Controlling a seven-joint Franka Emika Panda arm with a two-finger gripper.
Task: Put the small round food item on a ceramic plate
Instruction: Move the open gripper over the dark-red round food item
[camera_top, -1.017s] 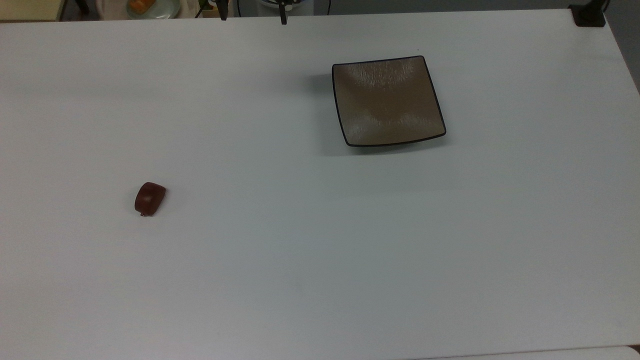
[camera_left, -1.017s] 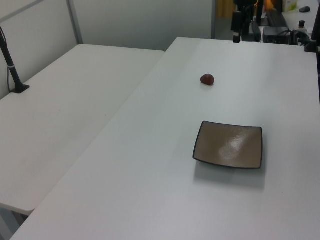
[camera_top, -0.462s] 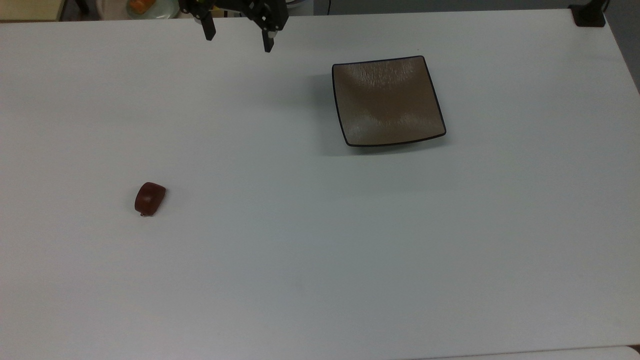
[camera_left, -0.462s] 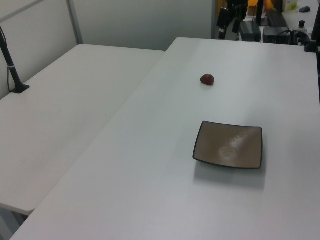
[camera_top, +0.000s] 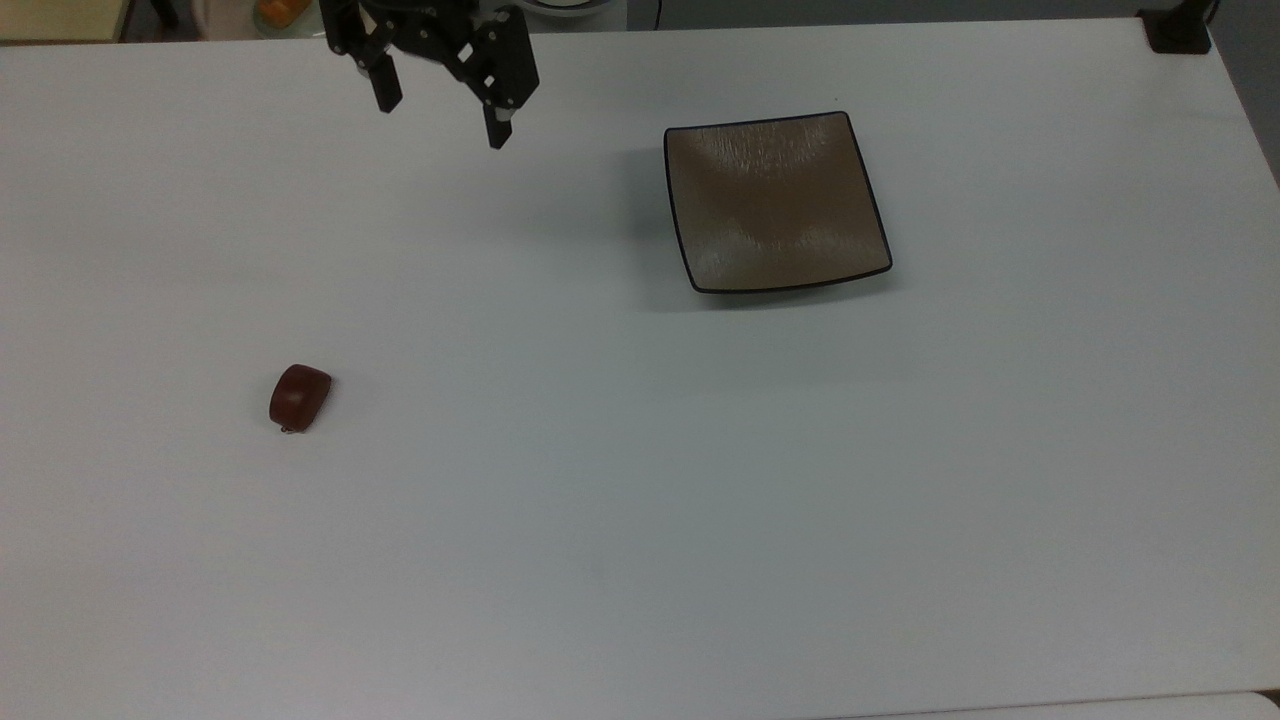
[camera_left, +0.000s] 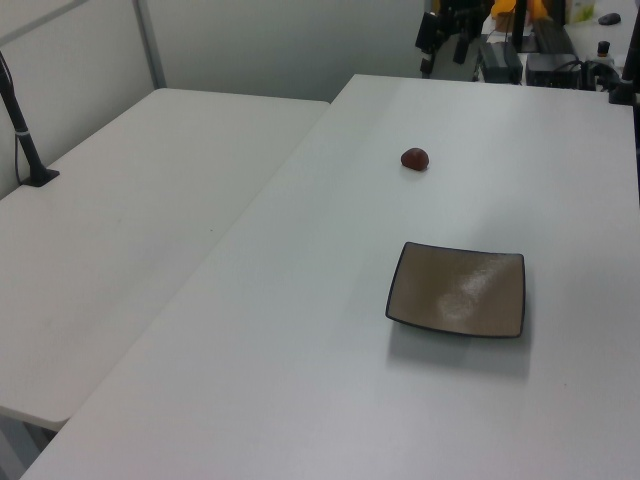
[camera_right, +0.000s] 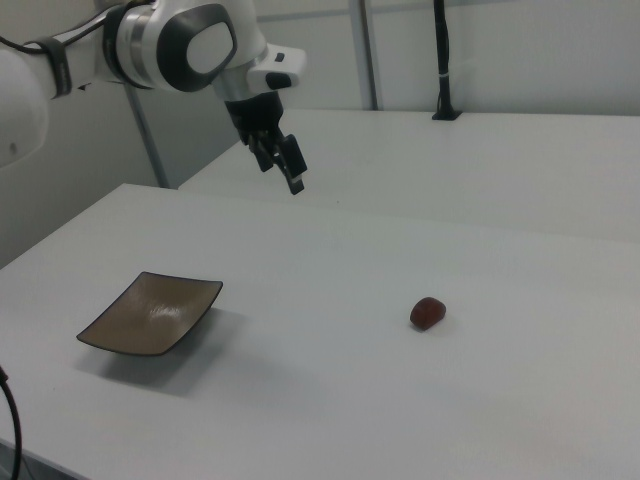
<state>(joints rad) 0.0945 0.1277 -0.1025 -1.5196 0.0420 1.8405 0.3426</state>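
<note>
No text, label, brand, number or sign can be read anywhere in these views. The square taupe-brown glazed plate with a black rim (camera_top: 777, 203) bears only a faint textured sheen, and the plain white surface (camera_top: 640, 500) carries no markings.

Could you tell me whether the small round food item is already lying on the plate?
No, the small round food item lies on the bare white table, well apart from the empty plate in the top view.
</note>
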